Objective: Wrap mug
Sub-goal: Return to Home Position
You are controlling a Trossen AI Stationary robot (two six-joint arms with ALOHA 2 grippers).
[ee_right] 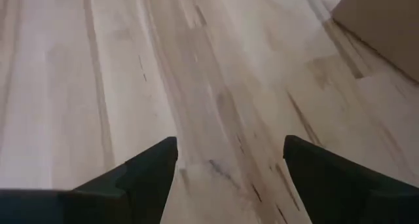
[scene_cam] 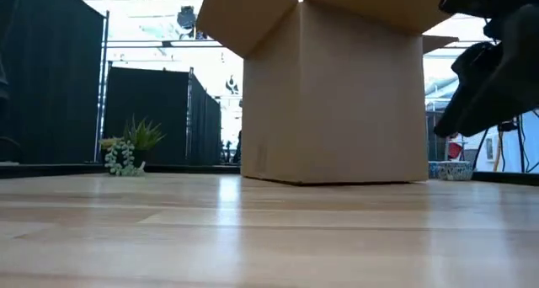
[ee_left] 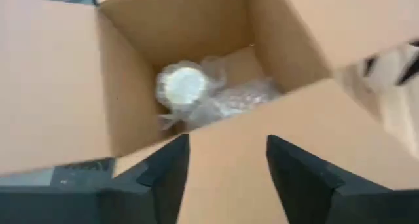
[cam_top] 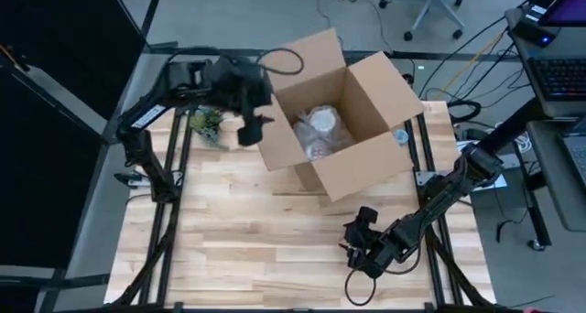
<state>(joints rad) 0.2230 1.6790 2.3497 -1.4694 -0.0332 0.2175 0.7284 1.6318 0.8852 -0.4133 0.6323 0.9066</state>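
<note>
Wrapped mug (cam_top: 322,125) lies within box (cam_top: 366,167) walls.

Matt cardboard box (cam_top: 352,157) on smooth, pale wood table (cam_top: 247,249); clear plastic wrap (ee_left: 216,99).

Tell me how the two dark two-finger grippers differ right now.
The left gripper hangs by the open brown cardboard box at its left wall, looking down on the bubble-wrapped mug inside; the right gripper hangs over the bare wooden table, apart from the box. The left gripper sees cardboard between its fingers, the right gripper only planks. Both are open and empty.
</note>
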